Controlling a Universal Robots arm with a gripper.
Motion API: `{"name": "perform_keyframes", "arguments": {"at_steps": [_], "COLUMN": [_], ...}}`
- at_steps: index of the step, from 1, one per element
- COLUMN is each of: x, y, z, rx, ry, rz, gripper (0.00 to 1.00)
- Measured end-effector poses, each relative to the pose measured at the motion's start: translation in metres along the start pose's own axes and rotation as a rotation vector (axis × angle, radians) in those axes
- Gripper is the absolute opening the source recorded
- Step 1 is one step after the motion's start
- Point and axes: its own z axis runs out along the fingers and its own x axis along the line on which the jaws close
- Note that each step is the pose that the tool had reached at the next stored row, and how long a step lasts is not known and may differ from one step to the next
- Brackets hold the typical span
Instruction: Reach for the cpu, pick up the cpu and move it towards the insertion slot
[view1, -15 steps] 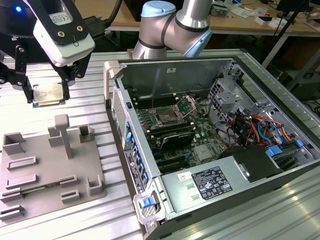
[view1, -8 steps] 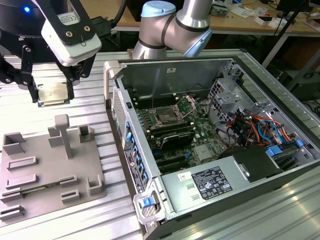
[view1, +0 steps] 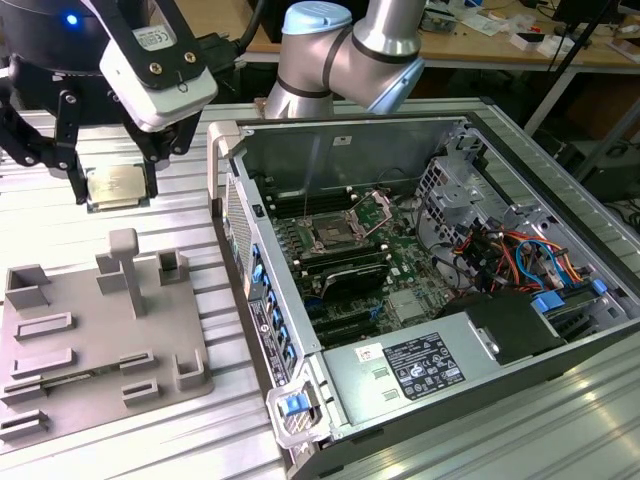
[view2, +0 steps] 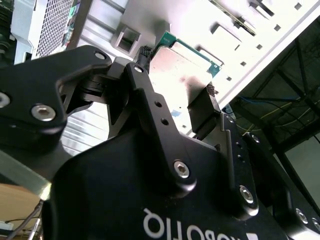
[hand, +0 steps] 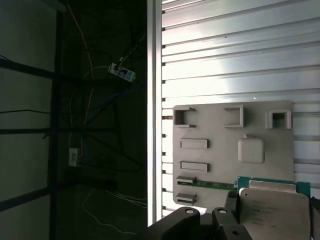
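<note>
Overall: reach and pick look done to me; the carry to the slot is not done.
Table: slatted metal table (view1: 200, 440), carries everything else.
Case: open computer case (view1: 340, 150) on the exterior view's right, board exposed.
Plate: grey fixture plate (view1: 90, 350) on the exterior view's left, near side, beside the case.
Gripper: gripper (view1: 113, 190) hangs far left, past the plate's far edge. In the second wrist view I see its fingers (view2: 202, 112) pinching the cpu by opposite edges.
Slot: insertion slot (view1: 335, 232) is mid-board inside the case, silver frame, dark centre looks bare as far as I can tell.
Cpu: cpu (view1: 115, 186) is held flat, metal top up, and I judge it lifted clear of table and plate. It is left of the case wall, well apart from the slot.
Progress: grasp looks firm to me. What's left is the whole crossing over the case wall towards the slot.
</note>
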Motion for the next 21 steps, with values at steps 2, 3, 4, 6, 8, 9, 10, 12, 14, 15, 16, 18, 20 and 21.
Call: {"name": "perform_keyframes", "arguments": {"at_steps": [2,3,4,6,8,9,10,12,14,15,16,18,20,21], "x": [-0.0021,-0.0035,-0.0044,-0.0069,-0.0095,-0.0113,-0.0128,-0.0149,-0.0167,-0.0183,-0.0191,-0.021,-0.0242,-0.0255], "y": [0.0,-0.0001,-0.0001,-0.0001,-0.0002,-0.0003,-0.0003,-0.0003,-0.0004,-0.0004,-0.0004,-0.0005,-0.0006,-0.0006], "z": [-0.0001,-0.0001,-0.0001,-0.0001,-0.0001,-0.0002,-0.0002,-0.0002,-0.0002,-0.0002,-0.0002,-0.0003,-0.0003,-0.0003], "rx": [0.0,0.0,0.0,0.0,0.0,0.0001,0.0001,0.0,0.0001,0.0,0.0,0.0,0.0,0.0], "ry": [0.0001,0.0001,0.0001,0.0,0.0,0.0001,0.0,0.0001,0.0001,0.0,0.0,0.0,0.0,0.0], "rz": [0.0,0.0,0.0,0.0,0.0,0.0,0.0,0.0,0.0,0.0,0.0,0.0,0.0,0.0], "gripper": [0.55,0.55,0.55,0.55,0.55,0.55,0.55,0.55,0.55,0.55,0.55,0.55,0.55,0.55]}}
